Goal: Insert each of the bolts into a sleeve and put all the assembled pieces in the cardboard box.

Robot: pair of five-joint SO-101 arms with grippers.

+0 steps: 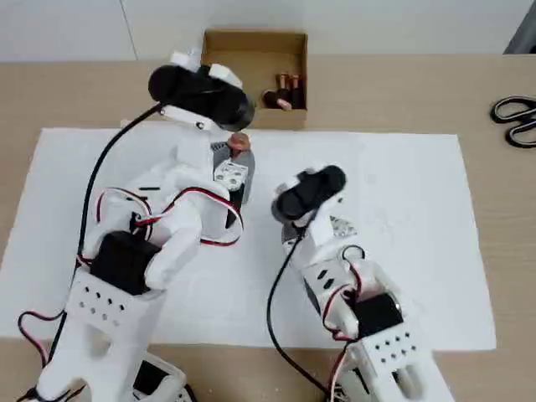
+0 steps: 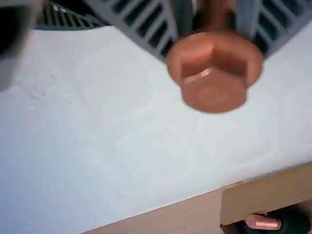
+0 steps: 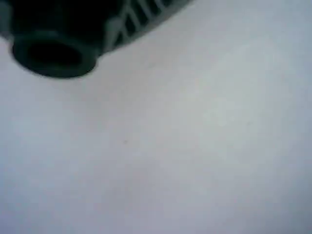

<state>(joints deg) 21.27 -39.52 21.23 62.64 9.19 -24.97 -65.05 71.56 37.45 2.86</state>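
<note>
The counter point(image 1: 50, 84) is a light wooden surface, and a white sheet point(image 1: 402, 234) covers most of its working area. Two white arms stand side by side at the near edge. The left arm point(image 1: 167, 226) extends across the sheet toward the far edge; the right arm point(image 1: 352, 285) is positioned over the middle of the sheet. The cardboard box point(image 1: 255, 35) sits on the bare counter just beyond the far edge of the sheet, open at the top. A pair of scissors point(image 1: 515, 117) lies on the counter, well apart from the box and off the sheet. The left gripper point(image 1: 230, 159) is located near the far edge of the sheet, just short of the box, and is clenched on a copper bolt point(image 2: 214, 73). The bolt is held by its shank between the grey ribbed jaws, above the sheet, with its hexagonal head protruding past the jaw tips toward the box. The right gripper point(image 3: 83, 24) is low over the sheet and grasps a black sleeve point(image 3: 51, 53), whose open bore faces outward past the jaw tips. Assembled pieces point(image 1: 285, 90), each a black sleeve with a copper bolt in it, lie inside the box against one side wall.
</note>
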